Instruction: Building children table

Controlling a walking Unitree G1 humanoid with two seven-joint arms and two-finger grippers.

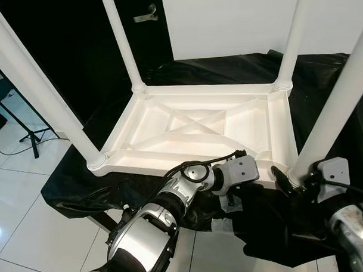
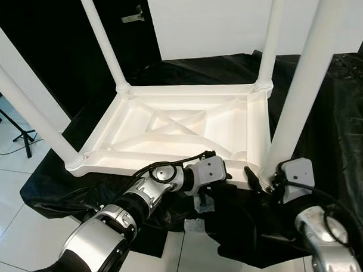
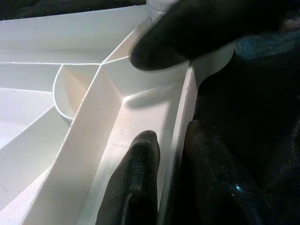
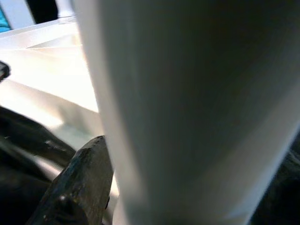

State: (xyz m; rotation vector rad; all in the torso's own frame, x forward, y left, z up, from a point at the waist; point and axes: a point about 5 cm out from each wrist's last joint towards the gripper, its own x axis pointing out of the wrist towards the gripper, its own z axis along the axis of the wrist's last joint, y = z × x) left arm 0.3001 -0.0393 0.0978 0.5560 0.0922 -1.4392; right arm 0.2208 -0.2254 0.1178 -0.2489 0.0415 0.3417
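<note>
White table (image 1: 199, 126) lies upside down on black cloth (image 1: 322, 77), four legs up. Left gripper (image 3: 164, 178), arm reaching forward, pinches the table's near rim. Right gripper (image 1: 288, 181) clasps the base of the near-right leg (image 1: 333, 116)

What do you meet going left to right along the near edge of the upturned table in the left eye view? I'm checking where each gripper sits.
Near-left leg → left gripper at the table rim → right gripper → near-right leg.
</note>
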